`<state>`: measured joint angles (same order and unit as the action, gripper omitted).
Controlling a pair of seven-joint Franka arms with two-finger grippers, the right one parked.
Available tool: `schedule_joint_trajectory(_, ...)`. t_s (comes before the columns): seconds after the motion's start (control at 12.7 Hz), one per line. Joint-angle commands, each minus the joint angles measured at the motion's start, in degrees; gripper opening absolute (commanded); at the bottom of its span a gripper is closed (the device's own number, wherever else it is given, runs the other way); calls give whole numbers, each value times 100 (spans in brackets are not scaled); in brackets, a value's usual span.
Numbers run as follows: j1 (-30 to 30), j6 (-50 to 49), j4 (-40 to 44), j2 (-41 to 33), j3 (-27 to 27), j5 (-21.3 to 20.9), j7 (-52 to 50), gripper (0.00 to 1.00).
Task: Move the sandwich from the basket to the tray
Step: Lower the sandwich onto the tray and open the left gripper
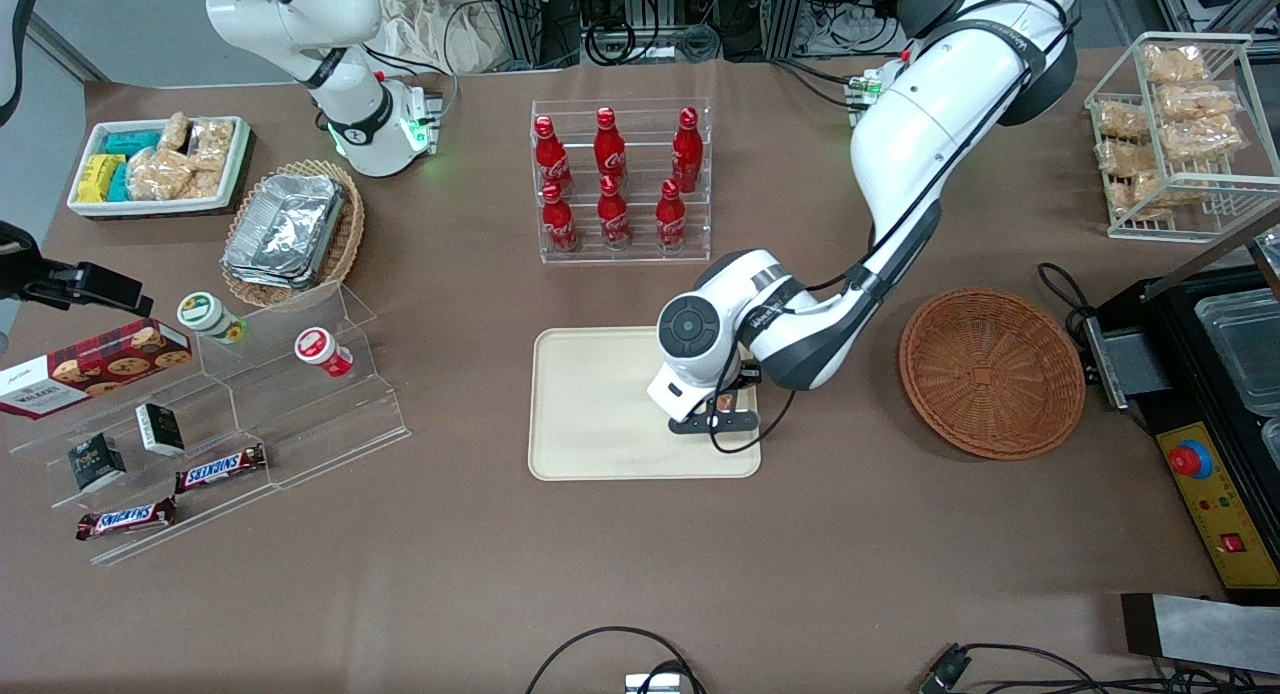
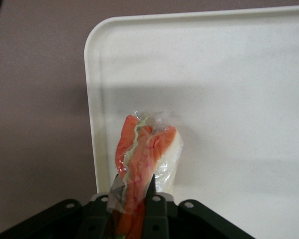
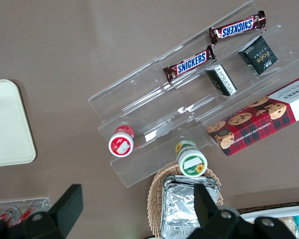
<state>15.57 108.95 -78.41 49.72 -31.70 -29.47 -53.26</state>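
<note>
Desk: we see the brown desk running the full width; clutter sits toward both ends, while the work happens near the middle.
Arm: the left arm reaches in from the desk's back edge at the working arm's end; it folds at the elbow and turns its wrist down over the tray.
Tray: the tray lies mid-desk; it sits nearer the front camera than the bottle rack.
Basket: the basket sits beside the tray, toward the working arm's end; we see nothing in it.
Gripper: the gripper hangs above the tray close to its corner; its fingers are clenched on the sandwich.
Sandwich: the sandwich is pinched by its filling edge; it hangs over the tray just inside the rim.
Risk: we judge a release here could tip the wedge onto or over the rim, it being so close; the slack wrap could also cling to a finger and drag it askew.
</note>
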Motion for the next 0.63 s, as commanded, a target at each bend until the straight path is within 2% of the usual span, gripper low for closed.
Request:
schedule_joint_trajectory(0.0,69,-75,212,47,49,-85,8,78)
schedule_joint_trajectory(0.24,-27,-172,220,-93,49,-41,26,85)
schedule_joint_trajectory(0.55,-160,-496,212,-392,32,-15,184,85)
